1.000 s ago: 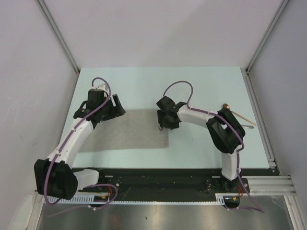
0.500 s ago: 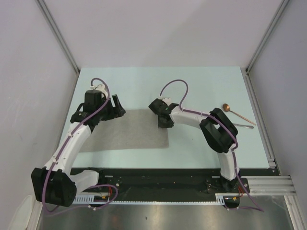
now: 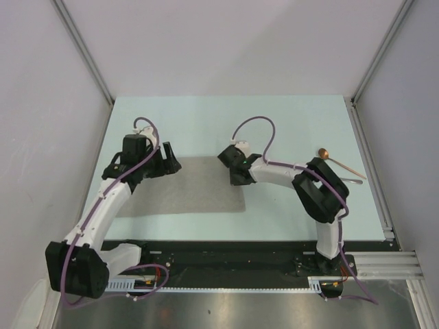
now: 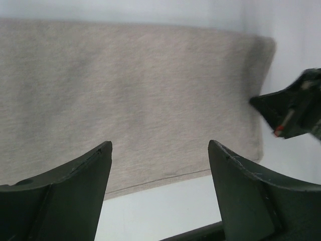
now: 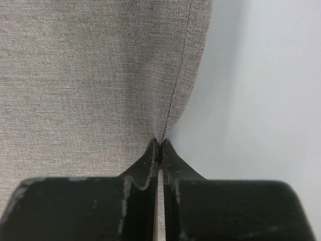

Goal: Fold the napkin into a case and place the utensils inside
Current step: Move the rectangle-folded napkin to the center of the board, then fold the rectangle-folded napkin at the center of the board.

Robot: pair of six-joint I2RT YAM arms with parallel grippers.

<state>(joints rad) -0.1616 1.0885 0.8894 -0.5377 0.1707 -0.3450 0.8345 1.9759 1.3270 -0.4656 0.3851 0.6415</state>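
Napkin (image 3: 184,186) lying folded flat left of centre on the worktop (image 3: 295,123), pinched at its right edge.
The right end effector (image 3: 239,181) has its fingers pressed together on the napkin's right edge about midway along, and the cloth puckers into the tips. The left end effector (image 3: 167,159) hovers above the middle part of the napkin, fingers wide apart, holding nothing. The copper spoon (image 3: 341,163) and a thin silvery piece (image 3: 351,181) lie near the worktop's right edge, well apart from the napkin.
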